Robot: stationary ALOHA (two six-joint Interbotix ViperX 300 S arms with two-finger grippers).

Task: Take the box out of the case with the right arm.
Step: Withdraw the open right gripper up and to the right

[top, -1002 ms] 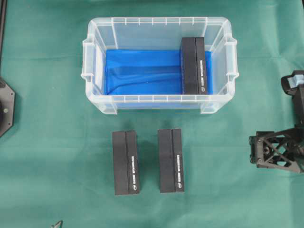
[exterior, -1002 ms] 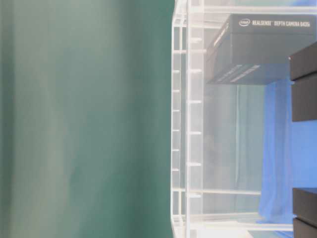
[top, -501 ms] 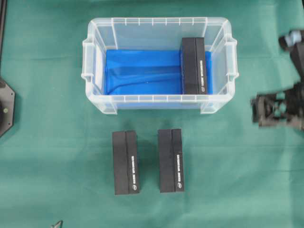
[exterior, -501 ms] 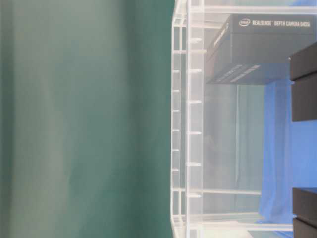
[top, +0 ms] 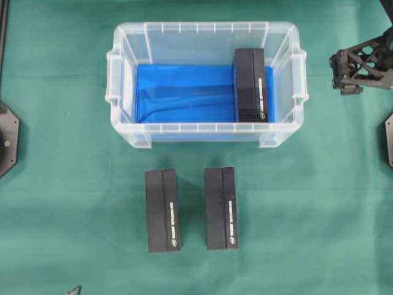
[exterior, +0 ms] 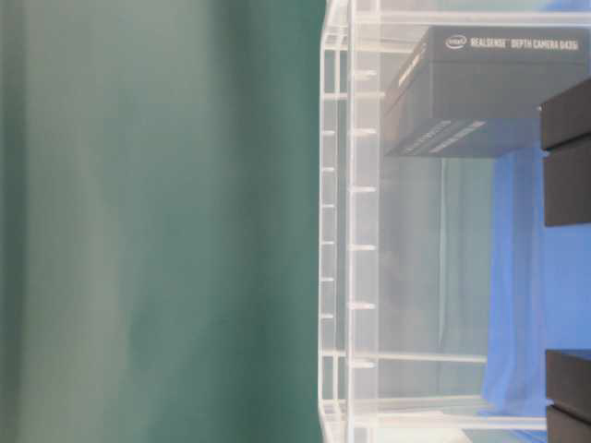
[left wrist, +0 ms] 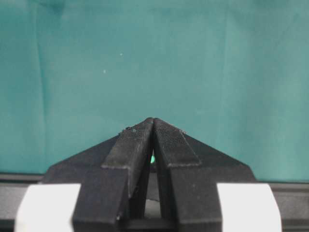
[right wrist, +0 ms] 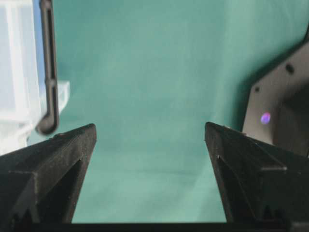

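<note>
Case [top: 123, 80]: clear plastic tub with rimmed edge and blue lining, standing on the green counter [top: 61, 184] toward its far edge, roughly midway between left and right sides.

Box [top: 250, 85]: black, oblong, lying flat inside the case at its right end, close against the right wall, long side running from far wall to near wall. White lettering on its side shows through the clear wall in the table-level view.

Two further black boxes, outside the case, side by side on the counter toward the near edge: left one [top: 163, 211], right one [top: 221, 207]. They lie parallel and apart, neither touching the case.

Right tool [top: 344, 67]: black lattice frame, above the counter's far right area, beside the case's right end and apart from it. Jaws spread wide, nothing between them.

Left tool [left wrist: 153, 126]: seen only from its wrist camera, over bare green cloth. Fingertips pressed together, nothing held.
</note>
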